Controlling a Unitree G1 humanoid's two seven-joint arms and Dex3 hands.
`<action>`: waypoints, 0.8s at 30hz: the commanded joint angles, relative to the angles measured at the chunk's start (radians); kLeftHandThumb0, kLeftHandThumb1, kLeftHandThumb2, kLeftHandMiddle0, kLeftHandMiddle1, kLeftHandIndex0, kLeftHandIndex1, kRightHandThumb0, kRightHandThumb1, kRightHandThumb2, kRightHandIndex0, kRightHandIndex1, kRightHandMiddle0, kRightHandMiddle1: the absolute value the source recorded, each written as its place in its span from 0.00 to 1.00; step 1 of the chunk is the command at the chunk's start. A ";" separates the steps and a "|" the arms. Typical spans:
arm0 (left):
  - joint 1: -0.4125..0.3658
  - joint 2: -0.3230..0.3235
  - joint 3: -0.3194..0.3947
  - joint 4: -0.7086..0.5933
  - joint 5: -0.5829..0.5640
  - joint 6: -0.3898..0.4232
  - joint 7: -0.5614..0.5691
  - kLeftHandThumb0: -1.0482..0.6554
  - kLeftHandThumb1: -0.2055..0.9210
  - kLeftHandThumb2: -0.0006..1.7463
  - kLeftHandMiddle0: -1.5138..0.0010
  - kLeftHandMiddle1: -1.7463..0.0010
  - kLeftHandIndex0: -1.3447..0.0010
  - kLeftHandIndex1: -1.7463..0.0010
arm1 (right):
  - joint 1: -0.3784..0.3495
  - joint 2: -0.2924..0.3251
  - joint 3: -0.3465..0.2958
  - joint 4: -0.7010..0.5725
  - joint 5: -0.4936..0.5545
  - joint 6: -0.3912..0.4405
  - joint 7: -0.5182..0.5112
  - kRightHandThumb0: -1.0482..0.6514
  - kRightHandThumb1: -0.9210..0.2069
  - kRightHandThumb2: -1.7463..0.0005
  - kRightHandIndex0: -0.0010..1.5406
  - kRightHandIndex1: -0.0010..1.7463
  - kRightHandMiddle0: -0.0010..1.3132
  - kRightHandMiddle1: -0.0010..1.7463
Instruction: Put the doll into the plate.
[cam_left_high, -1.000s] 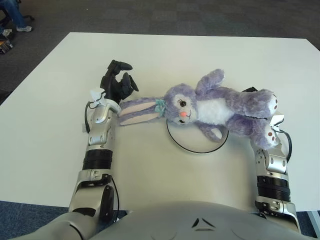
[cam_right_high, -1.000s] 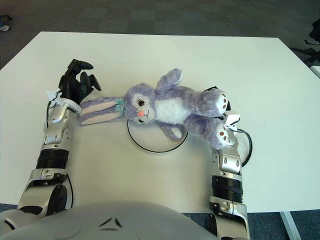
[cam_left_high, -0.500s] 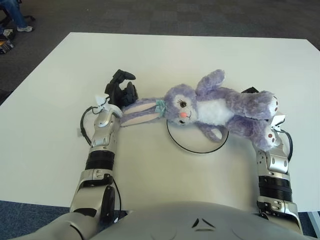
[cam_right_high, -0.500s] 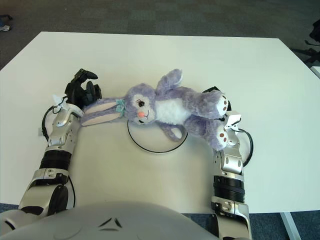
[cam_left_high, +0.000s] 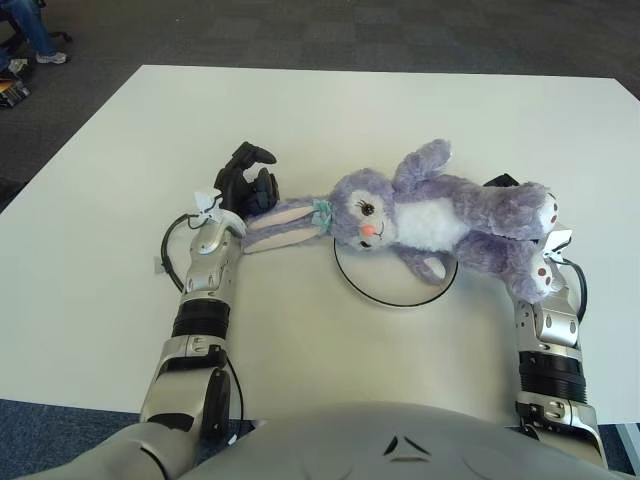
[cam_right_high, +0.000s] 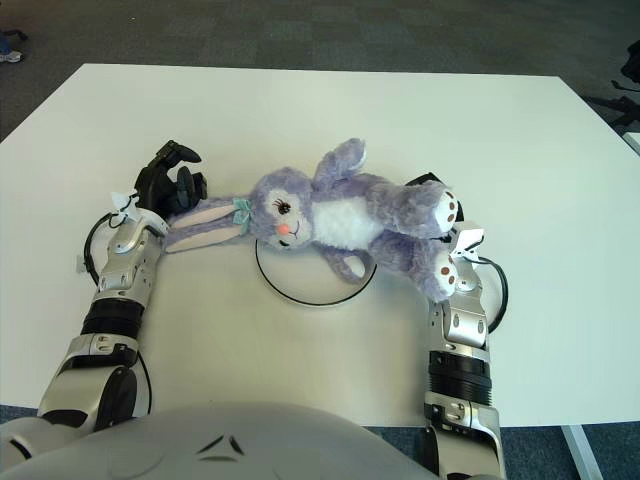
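Lying crosswise on the table (cam_left_high: 120, 130), the doll (cam_left_high: 430, 215) has its long axis running left to right in the left eye view: ears (cam_left_high: 285, 222) stretched toward the table's left edge, feet toward the right. Its head and belly overlap the far rim of the plate (cam_left_high: 395, 300), which shows as a thin dark ring with a pale, flat middle nearer the front edge. The left hand (cam_left_high: 245, 185) sits at the ear tips, its dark fingers (cam_left_high: 262, 155) curled loosely beside them; whether they pinch the ears cannot be told. The right hand is hidden under the doll's legs, so its fingers cannot be judged; only the right wrist (cam_left_high: 545, 320) shows below the feet.

The right eye view gives the same layout. The left hand (cam_right_high: 168, 185) touches or nearly touches the ear tips (cam_right_high: 185, 238), and the doll (cam_right_high: 350, 215) lies mostly on the far side of the plate (cam_right_high: 300, 298). The fur is long, soft, purple plush with a white belly, a teal bow at the ear base and brown-spotted soles. It should sag where unsupported. The coming move likely turns on shifting the whole body toward the front edge, both ends together.
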 joint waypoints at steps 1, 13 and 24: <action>0.015 -0.005 -0.009 0.040 0.001 -0.005 -0.031 0.35 0.55 0.68 0.19 0.00 0.61 0.00 | 0.029 0.003 0.002 0.053 0.005 0.032 0.004 0.35 0.46 0.31 0.80 1.00 0.42 1.00; 0.003 -0.011 -0.005 0.090 0.000 -0.040 -0.073 0.35 0.55 0.69 0.19 0.00 0.60 0.00 | 0.019 0.006 0.000 0.087 -0.008 -0.013 -0.017 0.35 0.46 0.30 0.78 1.00 0.42 1.00; -0.005 -0.017 0.007 0.116 -0.021 -0.048 -0.096 0.35 0.54 0.69 0.21 0.00 0.60 0.00 | 0.010 0.024 -0.007 0.118 -0.028 -0.089 -0.081 0.34 0.48 0.29 0.79 1.00 0.43 1.00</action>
